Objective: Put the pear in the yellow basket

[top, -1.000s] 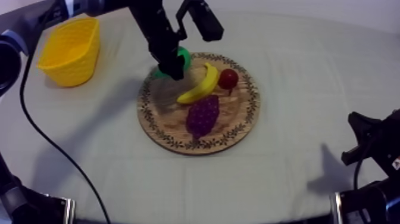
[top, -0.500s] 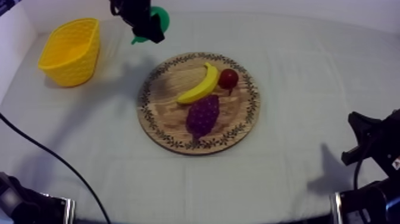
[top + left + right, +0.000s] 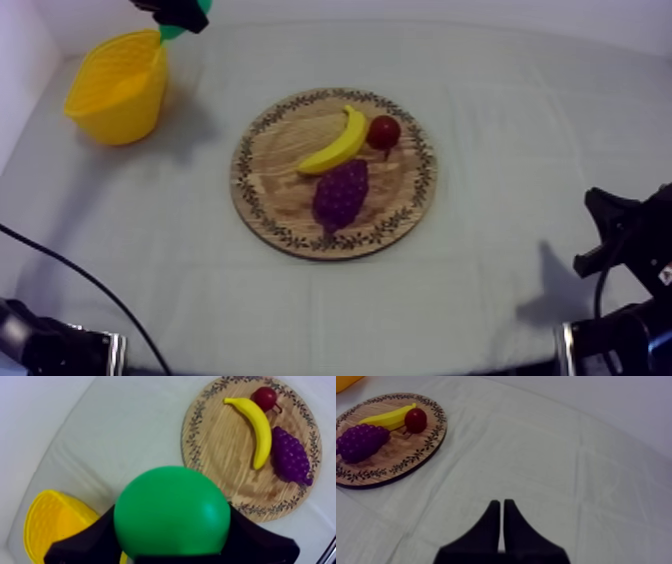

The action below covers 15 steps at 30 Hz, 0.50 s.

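Note:
The green pear (image 3: pixel 172 511) is held between the black fingers (image 3: pixel 82 543) of my left gripper (image 3: pixel 172 12), which is shut on it. In the top view the gripper hangs high at the table's far left, just past the far rim of the yellow basket (image 3: pixel 118 85), with a bit of the pear (image 3: pixel 170 32) showing under it. From the left wrist view the basket (image 3: pixel 50 526) lies below and beside the pear. My right gripper (image 3: pixel 502 504) is shut on nothing, its fingers together over bare cloth, low at the right side (image 3: pixel 615 235).
The round wooden board (image 3: pixel 275 190) sits mid-table with a banana (image 3: pixel 335 142), a small red fruit (image 3: pixel 383 131) and purple grapes (image 3: pixel 340 193) on it. A white wall runs along the far and left edges. Bare cloth lies between board and basket.
My left gripper has lifted the pear off the board and carried it up and to the left, from the board's rim to the basket's far edge. The right arm has not moved.

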Tool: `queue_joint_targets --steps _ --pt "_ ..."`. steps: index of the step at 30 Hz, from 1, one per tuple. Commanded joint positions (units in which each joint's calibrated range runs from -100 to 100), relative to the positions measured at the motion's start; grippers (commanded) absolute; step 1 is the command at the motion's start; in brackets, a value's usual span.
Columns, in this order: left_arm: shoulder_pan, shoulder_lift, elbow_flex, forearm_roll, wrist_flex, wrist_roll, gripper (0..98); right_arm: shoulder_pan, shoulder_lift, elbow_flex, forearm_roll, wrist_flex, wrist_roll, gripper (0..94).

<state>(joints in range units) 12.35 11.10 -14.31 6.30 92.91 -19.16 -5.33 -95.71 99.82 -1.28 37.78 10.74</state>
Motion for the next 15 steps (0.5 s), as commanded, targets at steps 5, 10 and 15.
queue_joint_targets --steps 5,10,15 --pt "-5.08 -2.34 1.46 -0.27 0.36 0.00 47.1 -0.03 -0.04 -0.05 -0.01 0.04 -0.02 0.4" --pt "-8.88 -4.05 2.70 0.12 -0.13 1.41 47.5 -0.03 -0.04 -0.05 -0.01 0.04 -0.02 0.4" --pt "-11.92 -5.46 2.96 0.58 -1.64 4.15 46.8 -0.03 -0.04 -0.05 -0.01 0.04 -0.02 0.4"
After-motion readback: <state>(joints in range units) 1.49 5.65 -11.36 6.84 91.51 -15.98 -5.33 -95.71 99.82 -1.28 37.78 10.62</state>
